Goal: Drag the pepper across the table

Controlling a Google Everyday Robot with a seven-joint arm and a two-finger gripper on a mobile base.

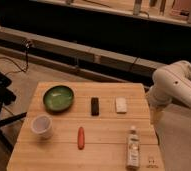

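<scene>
Your gripper hangs just off the table edge (wide or narrow, I cannot tell). Nearest it sit a white block and a bottle; beyond them a black bar, then the pepper, well apart. Farthest: green bowl, white cup. Pale wood planks, dim room.

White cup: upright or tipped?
Upright: the white round cup shows its open mouth upward on the light wooden table. Pincer hangs beside the table's right edge.
</scene>
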